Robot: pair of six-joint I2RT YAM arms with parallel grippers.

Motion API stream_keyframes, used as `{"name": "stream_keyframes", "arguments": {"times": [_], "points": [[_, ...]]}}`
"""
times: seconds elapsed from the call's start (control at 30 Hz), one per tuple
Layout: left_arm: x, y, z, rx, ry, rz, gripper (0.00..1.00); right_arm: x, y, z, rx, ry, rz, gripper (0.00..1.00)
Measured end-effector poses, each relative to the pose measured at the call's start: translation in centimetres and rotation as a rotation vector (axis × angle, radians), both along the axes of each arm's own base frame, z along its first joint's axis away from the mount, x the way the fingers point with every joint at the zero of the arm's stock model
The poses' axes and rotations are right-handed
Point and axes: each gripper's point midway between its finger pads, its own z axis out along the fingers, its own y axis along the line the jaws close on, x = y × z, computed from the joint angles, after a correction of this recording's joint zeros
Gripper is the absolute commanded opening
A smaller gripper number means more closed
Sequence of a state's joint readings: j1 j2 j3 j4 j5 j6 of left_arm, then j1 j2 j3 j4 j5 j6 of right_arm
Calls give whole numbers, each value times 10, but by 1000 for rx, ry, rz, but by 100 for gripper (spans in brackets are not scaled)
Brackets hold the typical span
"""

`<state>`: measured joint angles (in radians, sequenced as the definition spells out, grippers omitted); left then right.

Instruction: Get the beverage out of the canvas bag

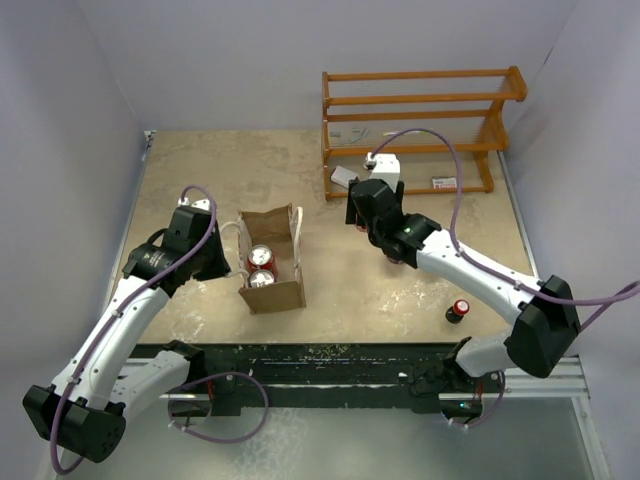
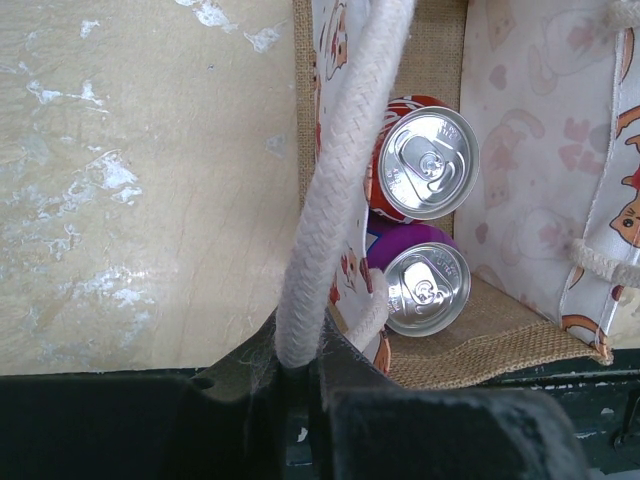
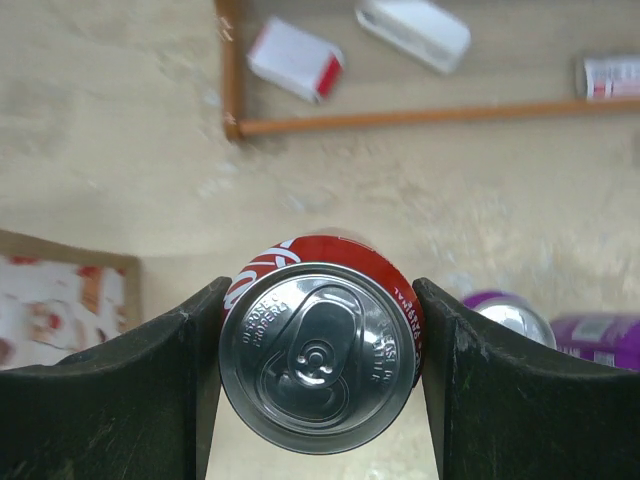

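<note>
My right gripper clamps a red soda can by its sidewall, outside the canvas bag. Left gripper is pinched on the rope handle. A second red can and a purple can stand inside the bag. Slick, thin aluminium, likely heavy: grip mid-body, gently.

table: beige stone-pattern top, scuffed white in patches. canvas bag stands upright on it, left of centre. wooden rack sits at the back right. On the tabletop inside the rack's base frame: white box with a red end, white case, label card. small can front right, well apart from the bag.
</note>
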<state>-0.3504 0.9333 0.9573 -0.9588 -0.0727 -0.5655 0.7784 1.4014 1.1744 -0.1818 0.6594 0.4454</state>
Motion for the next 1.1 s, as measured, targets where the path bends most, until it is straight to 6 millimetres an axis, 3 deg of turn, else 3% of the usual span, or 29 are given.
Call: {"name": "stream_keyframes", "arguments": {"times": [0.1,0.33,0.47,1.1], "points": [[0,0,0,1,1,0,0,-7,-14,-35,-16,92,-41,0],[0,0,-1,2,2,1,0,-20,-4,-97,-44,258,-65,0],[0,0,-1,3,2,1,0,-25,-7,-122,-77,309,-71,0],[0,-2,-1,5,3,-8,0,-4,2,-130,-8,247,-78,0]]}}
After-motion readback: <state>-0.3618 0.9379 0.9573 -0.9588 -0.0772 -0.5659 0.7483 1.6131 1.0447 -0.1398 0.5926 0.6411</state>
